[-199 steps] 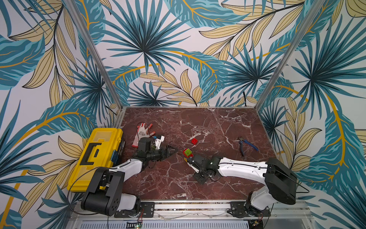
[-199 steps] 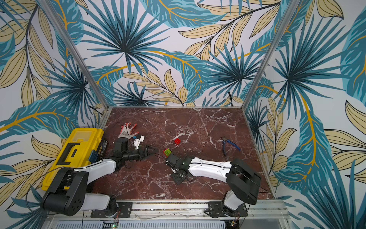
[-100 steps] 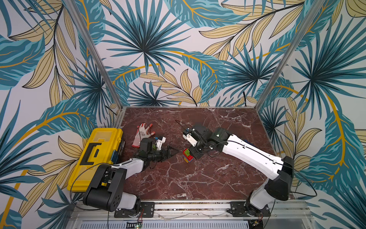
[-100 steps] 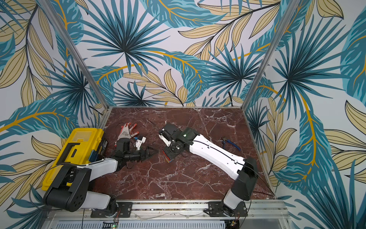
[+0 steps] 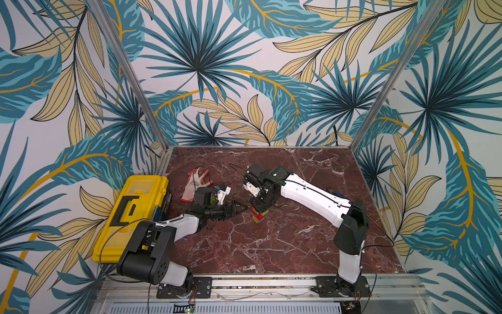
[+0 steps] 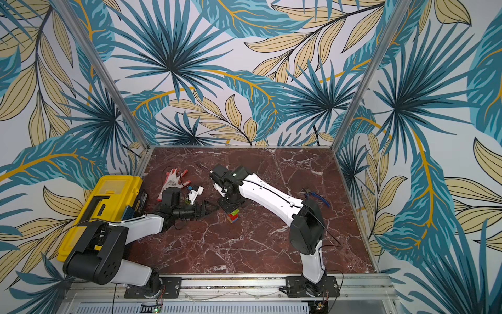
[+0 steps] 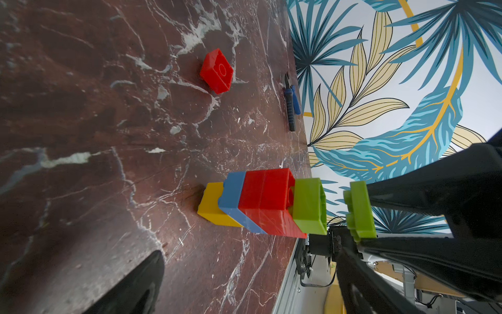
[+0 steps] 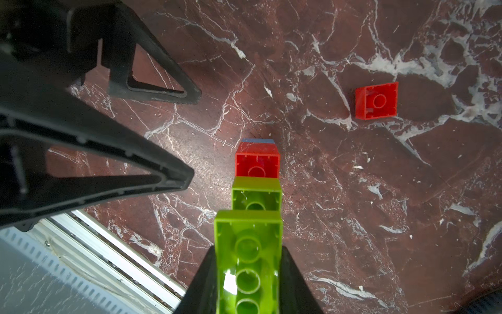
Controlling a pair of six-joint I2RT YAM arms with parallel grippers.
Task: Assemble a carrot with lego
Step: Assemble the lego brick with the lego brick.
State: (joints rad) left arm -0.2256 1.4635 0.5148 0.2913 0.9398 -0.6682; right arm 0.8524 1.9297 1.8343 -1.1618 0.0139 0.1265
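Our right pincer (image 8: 247,255) pinches a green brick (image 7: 360,210) just above the carrot (image 7: 260,202), which stands upright on the tabletop (image 5: 271,244). If we press down off-centre, the brick may not seat and the narrow carrot could tip. Our left pincer (image 8: 193,134) is spread just beside the carrot without gripping it, so nothing steadies it.

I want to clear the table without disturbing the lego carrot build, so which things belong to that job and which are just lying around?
Job: brick stack, standing upright; green brick held in the right gripper just above it; loose red brick.
Lying about: yellow toolbox; work glove; blue-handled pliers.
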